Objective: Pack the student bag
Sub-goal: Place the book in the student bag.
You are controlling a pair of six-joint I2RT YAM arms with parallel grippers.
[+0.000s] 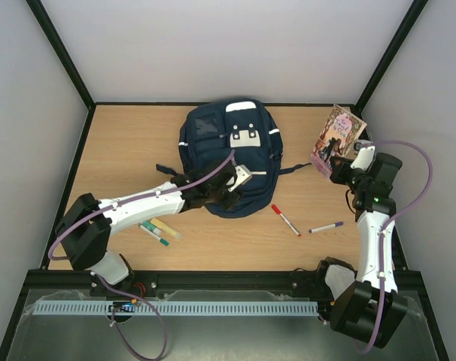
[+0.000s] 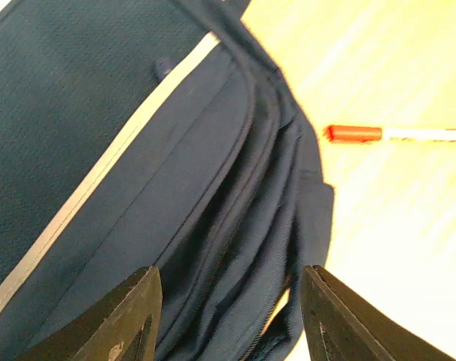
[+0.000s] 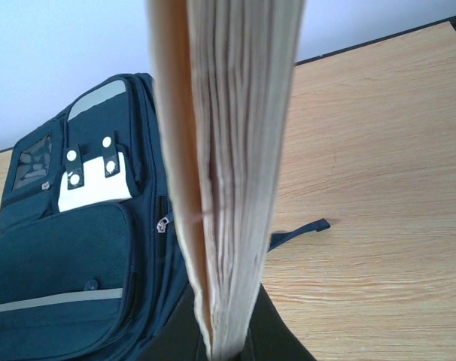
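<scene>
A: Top view first. The student bag (image 1: pixel 228 158) lies flat on the wooden table (image 1: pixel 123 150), centre of the frame and a touch toward the top, front pockets facing up.

B: And the left gripper (image 1: pixel 229 188) is right on it, reaching in from the lower left onto the bag's lower edge.

A: The left wrist view shows it well. Both dark fingers (image 2: pixel 130 316) sit at the bottom of the frame, spread wide, with the bag's navy folds and zip lines running between them. Nothing clamped that I can see.

B: A grey reflective stripe (image 2: pixel 100 180) cuts diagonally across the left of that frame, too. And a red-capped marker (image 2: pixel 363 134) lies on bare wood at the upper right, near the bag's edge, not touching.

A: In the top view a purple-capped marker (image 1: pixel 326 226) lies just right of the red one, both below and right of the bag.

B: Over to the right gripper (image 1: pixel 336 167), at the right side of the top view. It's closed on a paperback book (image 1: pixel 338 135), pinching its lower corner, with the illustrated cover facing the camera.

A: The right wrist view has that book edge-on, pages rising from bottom centre to the top of the frame, with the bag behind it at the left.

B: Lower left of the top view, a green marker (image 1: pixel 154 233) and a yellow highlighter (image 1: pixel 168 229) lie side by side just beside the left arm (image 1: pixel 138 207).
</scene>
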